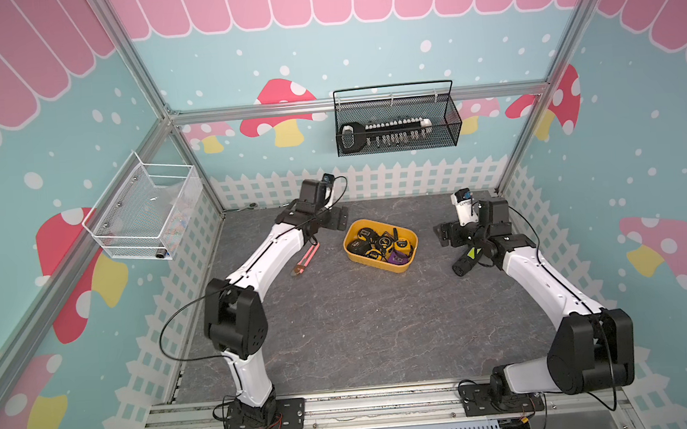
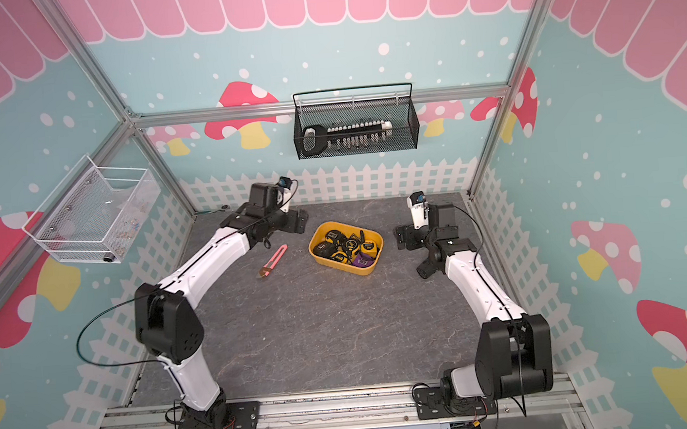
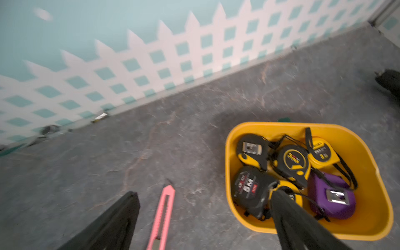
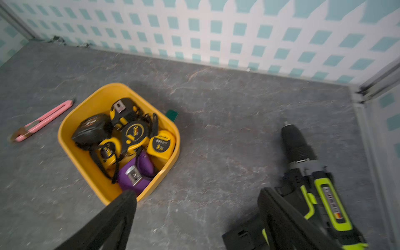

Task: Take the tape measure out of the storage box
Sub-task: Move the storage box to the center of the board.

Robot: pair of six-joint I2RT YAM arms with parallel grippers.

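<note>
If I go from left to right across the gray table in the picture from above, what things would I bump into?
Pink box cutter → yellow storage box → black and green drill.

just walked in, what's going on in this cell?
The left gripper and the right gripper, both open and empty, sit on either side of the yellow storage box, which holds a pile of tape measures. None is out of the box yet. A pink utility knife lies on the table on the left gripper's side, a cordless drill on the right gripper's side.
</note>
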